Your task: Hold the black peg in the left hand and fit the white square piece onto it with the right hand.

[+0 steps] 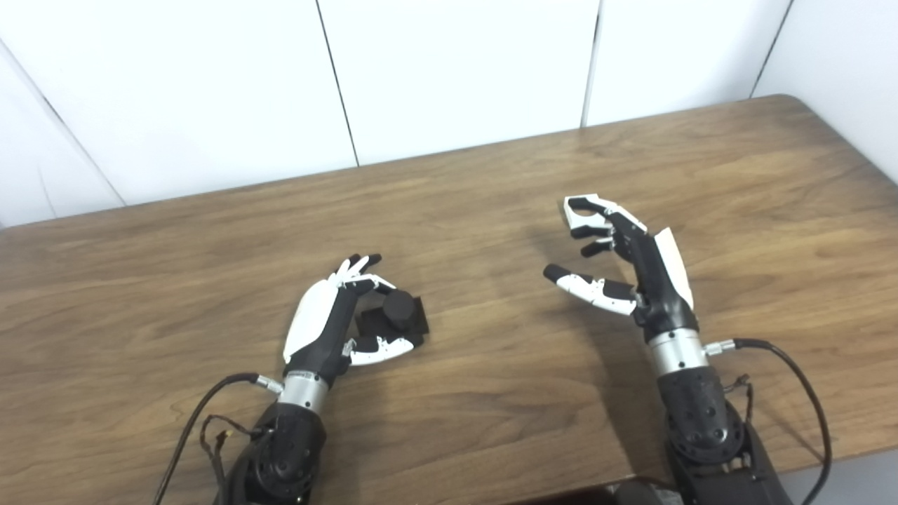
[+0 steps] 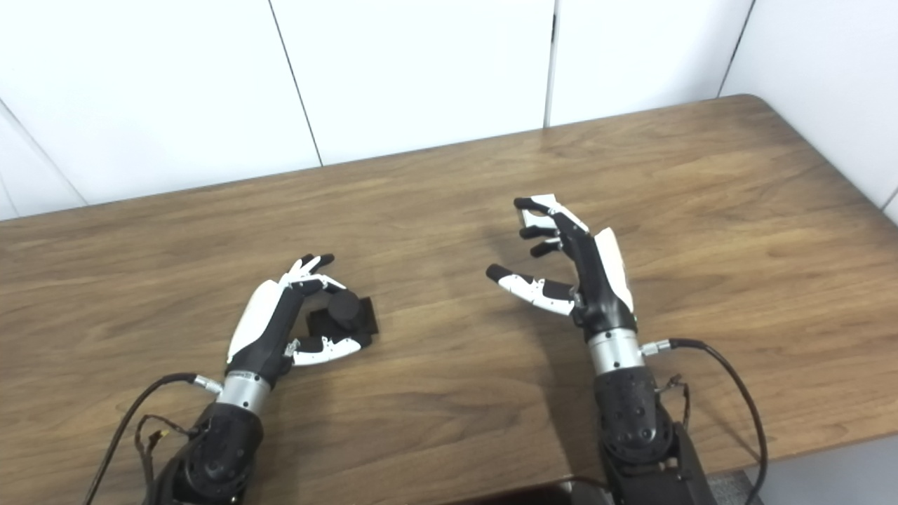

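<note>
The left hand [image 1: 330, 319] has its fingers [image 1: 358, 266] and thumb curled around the black peg [image 1: 398, 308], which sits on the worktop [image 1: 491, 393]. The right hand [image 1: 624, 263] is up in the air, fingers spread; a white square piece [image 1: 582, 214] shows at their tips, maybe touching. There is lots of bare wood between the hands and out to the edges. No writing shows.

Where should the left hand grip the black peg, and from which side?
Grip the black peg by its square base, from the left, where the left hand already curls around it. The round post stands upright and should stay free for the white piece.
</note>
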